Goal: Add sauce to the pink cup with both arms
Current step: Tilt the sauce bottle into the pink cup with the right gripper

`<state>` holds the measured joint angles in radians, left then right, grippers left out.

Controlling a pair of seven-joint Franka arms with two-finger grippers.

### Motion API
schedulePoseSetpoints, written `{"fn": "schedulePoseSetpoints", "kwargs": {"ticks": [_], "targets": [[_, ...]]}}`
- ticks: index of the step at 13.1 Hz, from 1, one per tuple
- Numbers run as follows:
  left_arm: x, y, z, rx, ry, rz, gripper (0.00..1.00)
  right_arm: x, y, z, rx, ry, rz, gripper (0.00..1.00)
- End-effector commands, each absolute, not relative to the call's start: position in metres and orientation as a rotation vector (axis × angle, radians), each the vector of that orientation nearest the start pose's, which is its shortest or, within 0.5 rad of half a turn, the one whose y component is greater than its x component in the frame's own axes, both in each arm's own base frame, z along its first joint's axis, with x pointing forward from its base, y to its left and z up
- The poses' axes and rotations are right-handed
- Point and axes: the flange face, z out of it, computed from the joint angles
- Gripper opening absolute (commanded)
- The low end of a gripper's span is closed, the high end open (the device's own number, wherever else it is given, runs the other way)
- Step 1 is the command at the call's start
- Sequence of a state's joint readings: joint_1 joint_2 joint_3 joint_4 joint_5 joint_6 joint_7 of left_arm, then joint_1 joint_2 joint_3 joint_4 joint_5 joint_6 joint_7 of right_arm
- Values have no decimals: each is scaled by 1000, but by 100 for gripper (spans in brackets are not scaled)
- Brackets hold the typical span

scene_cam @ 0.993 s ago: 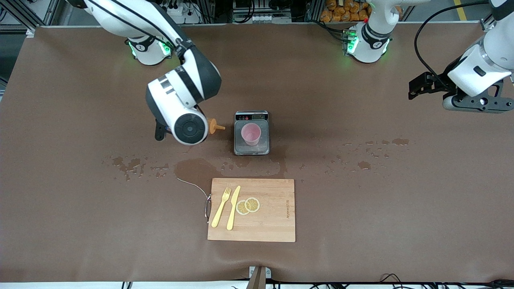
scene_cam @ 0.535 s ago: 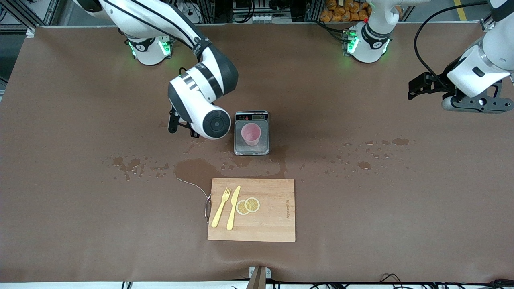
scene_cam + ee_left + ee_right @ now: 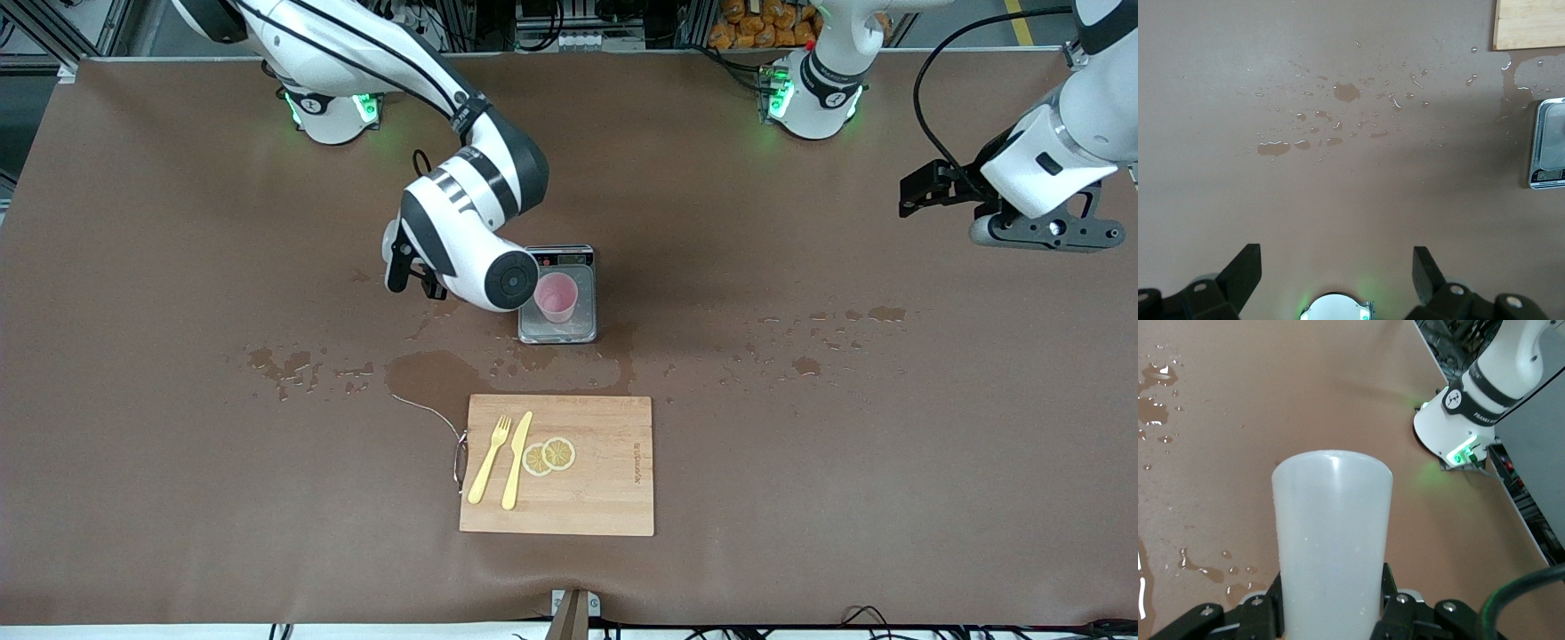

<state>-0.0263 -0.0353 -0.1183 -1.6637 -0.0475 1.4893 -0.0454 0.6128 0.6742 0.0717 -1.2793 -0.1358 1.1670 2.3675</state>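
Observation:
The pink cup (image 3: 556, 298) stands upright on a small scale (image 3: 557, 334) in the middle of the table. My right gripper (image 3: 416, 277) hangs beside the scale, toward the right arm's end, its wrist right next to the cup. It is shut on the sauce bottle (image 3: 1331, 547), whose translucent white body fills the right wrist view between the fingers (image 3: 1390, 600). The bottle and its orange nozzle are hidden by the wrist in the front view. My left gripper (image 3: 929, 191) is open and empty, up in the air over the left arm's end of the table; its fingertips (image 3: 1245, 267) show in the left wrist view.
A wooden cutting board (image 3: 605, 498) with a yellow fork (image 3: 489, 460), a knife (image 3: 516, 460) and lemon slices (image 3: 549, 455) lies nearer the camera than the scale. Water puddles (image 3: 427, 373) and drops (image 3: 831, 333) wet the brown cloth. The scale's edge (image 3: 1548, 143) shows in the left wrist view.
My right arm has carried the bottle toward the scale, up to the cup. The orange nozzle, visible one second ago, is now hidden by the wrist. The left arm has barely shifted.

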Motion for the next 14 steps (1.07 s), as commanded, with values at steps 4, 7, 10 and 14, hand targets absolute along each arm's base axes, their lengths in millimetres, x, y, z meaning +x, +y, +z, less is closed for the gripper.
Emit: {"fn": "schedulePoseSetpoints", "kwargs": {"ticks": [4, 7, 10, 14], "targets": [[521, -82, 597, -3170, 159, 239, 100, 515, 396, 338, 1533, -1739, 127, 53], [522, -77, 602, -3172, 146, 222, 100, 535, 377, 344, 1513, -1794, 117, 50], [523, -69, 602, -3174, 124, 221, 100, 538, 381, 335, 1530, -1805, 121, 38], [522, -75, 602, -3172, 133, 224, 100, 540, 383, 335, 1543, -1821, 121, 29]]}}
